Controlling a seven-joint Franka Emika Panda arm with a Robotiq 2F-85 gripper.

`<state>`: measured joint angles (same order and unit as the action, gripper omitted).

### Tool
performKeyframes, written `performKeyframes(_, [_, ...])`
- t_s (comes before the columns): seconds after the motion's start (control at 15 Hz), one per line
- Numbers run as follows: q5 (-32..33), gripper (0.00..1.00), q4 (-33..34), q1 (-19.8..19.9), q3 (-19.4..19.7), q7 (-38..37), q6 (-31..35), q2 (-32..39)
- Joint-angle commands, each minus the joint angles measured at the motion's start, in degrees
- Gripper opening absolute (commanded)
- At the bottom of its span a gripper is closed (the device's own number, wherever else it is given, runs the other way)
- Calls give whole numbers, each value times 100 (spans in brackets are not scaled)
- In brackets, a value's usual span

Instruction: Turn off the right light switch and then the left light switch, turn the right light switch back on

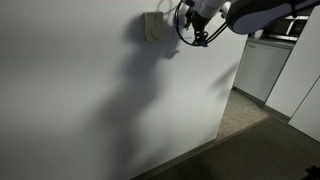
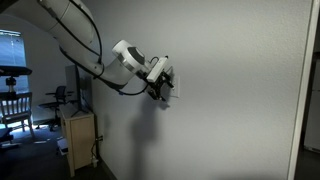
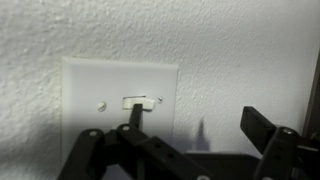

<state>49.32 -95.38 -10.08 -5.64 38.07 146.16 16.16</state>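
Touching a toggle (image 3: pixel 136 103) on the wall plate (image 3: pixel 90 80) with one fingertip (image 3: pixel 130 118), the gripper (image 3: pixel 195 115) gapes wide, holding nothing; a switch flip's in hand, I'd say, needing a firm push.

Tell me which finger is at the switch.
The finger in front of the wall plate, its tip at the switch; the other finger stands off the plate.

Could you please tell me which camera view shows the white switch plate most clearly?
The wrist view: the switch plate fills much of the frame, square-on, its toggle visible. In both exterior views it is a small pale patch, without detail.
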Motion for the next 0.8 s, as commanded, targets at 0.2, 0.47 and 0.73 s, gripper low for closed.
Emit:
performKeyframes(0.2, [-62,100,327,11,-70,237,-440,83])
performKeyframes(0.47, [133,100,431,-131,-52,220,-1236,-27])
performKeyframes(0.73, [-125,100,142,-131,-201,364,-1618,-215])
